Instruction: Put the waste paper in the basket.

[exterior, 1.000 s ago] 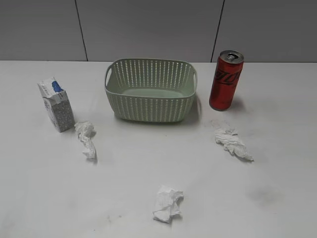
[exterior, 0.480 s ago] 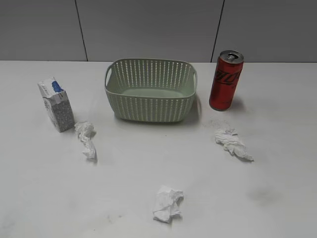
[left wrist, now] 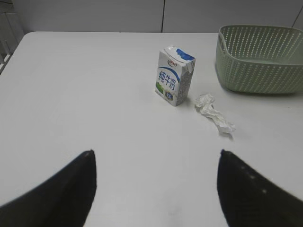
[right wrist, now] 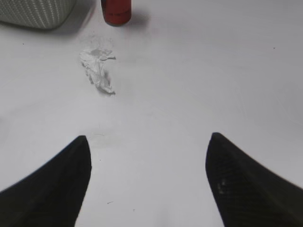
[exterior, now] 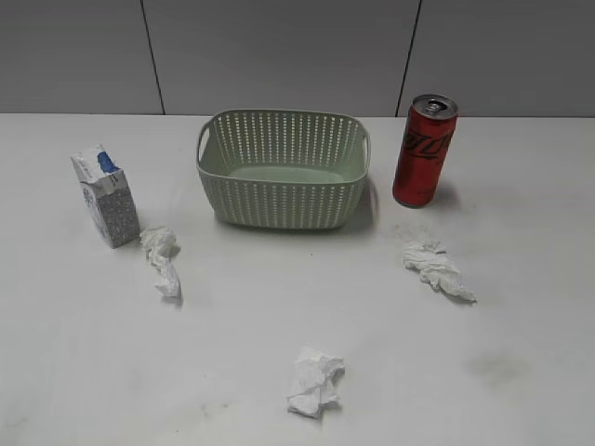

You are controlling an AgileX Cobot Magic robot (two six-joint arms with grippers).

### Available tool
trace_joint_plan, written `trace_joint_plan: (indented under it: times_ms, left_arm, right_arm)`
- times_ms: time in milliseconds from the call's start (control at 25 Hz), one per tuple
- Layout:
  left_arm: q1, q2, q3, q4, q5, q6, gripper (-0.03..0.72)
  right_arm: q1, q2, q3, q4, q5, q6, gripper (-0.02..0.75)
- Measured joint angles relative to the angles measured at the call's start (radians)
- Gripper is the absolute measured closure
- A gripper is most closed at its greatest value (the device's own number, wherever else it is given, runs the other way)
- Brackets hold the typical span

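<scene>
Three crumpled white waste paper wads lie on the white table: a left wad (exterior: 162,260) beside the carton, a front wad (exterior: 314,381), and a right wad (exterior: 437,270) below the can. The sage-green basket (exterior: 283,167) stands at the back middle, with nothing showing inside it. The left wad (left wrist: 213,112) and the basket (left wrist: 260,59) show in the left wrist view, far ahead of my open, empty left gripper (left wrist: 156,158). The right wad (right wrist: 97,70) lies ahead and left of my open, empty right gripper (right wrist: 147,142). Neither gripper shows in the exterior view.
A blue-white speckled carton (exterior: 106,196) stands left of the basket, also in the left wrist view (left wrist: 174,75). A red can (exterior: 425,150) stands right of the basket; its base shows in the right wrist view (right wrist: 116,12). A grey wall runs behind the table.
</scene>
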Motion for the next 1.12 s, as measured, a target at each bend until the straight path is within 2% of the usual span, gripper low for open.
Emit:
trace_joint_plan:
  times_ms: [480, 800, 960, 1120]
  left_arm:
    - [0.000, 0.000, 0.000, 0.000, 0.000, 0.000, 0.100]
    - [0.000, 0.000, 0.000, 0.000, 0.000, 0.000, 0.100]
    - [0.000, 0.000, 0.000, 0.000, 0.000, 0.000, 0.100]
    - [0.000, 0.000, 0.000, 0.001, 0.000, 0.000, 0.100]
  right_arm:
    - [0.000, 0.359, -0.148, 0.019, -0.080, -0.037, 0.167]
    - [0.000, 0.632, -0.229, 0.186, -0.105, -0.257, 0.167]
    - [0.000, 0.767, -0.241, 0.290, -0.165, -0.353, 0.167]
    - [0.044, 0.898, -0.242, 0.319, -0.255, -0.424, 0.167]
